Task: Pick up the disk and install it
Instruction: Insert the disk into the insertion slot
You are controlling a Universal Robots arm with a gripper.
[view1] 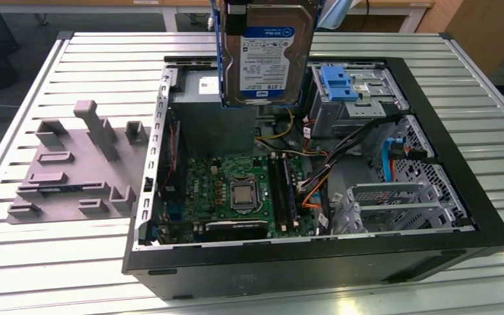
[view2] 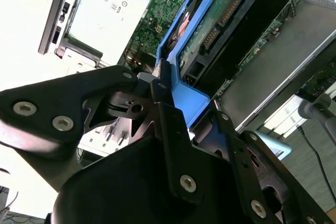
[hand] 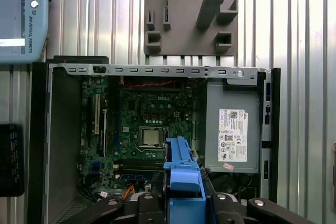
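Note:
The disk [view1: 265,52], a silver hard drive with a white-and-blue label and blue side rails, hangs upright above the back of the open computer case [view1: 322,259], clear of everything inside. In both wrist views my gripper [view2: 186,100] [hand: 184,200] is shut on the disk's blue rail [hand: 182,171], with black fingers on either side of it. The second wrist view shows the disk's [view2: 231,9] circuit-board side running away from the fingers. Below it lie the motherboard [view1: 234,190] and the grey power supply [hand: 232,129].
Inside the case, a blue bracket on a silver cage [view1: 335,82] sits at the back on the exterior view's right, with another metal drive cage [view1: 392,203] nearer the front. A grey fixture plate [view1: 77,164] lies on the slatted table beside the case. A teach pendant [hand: 21,14] is nearby.

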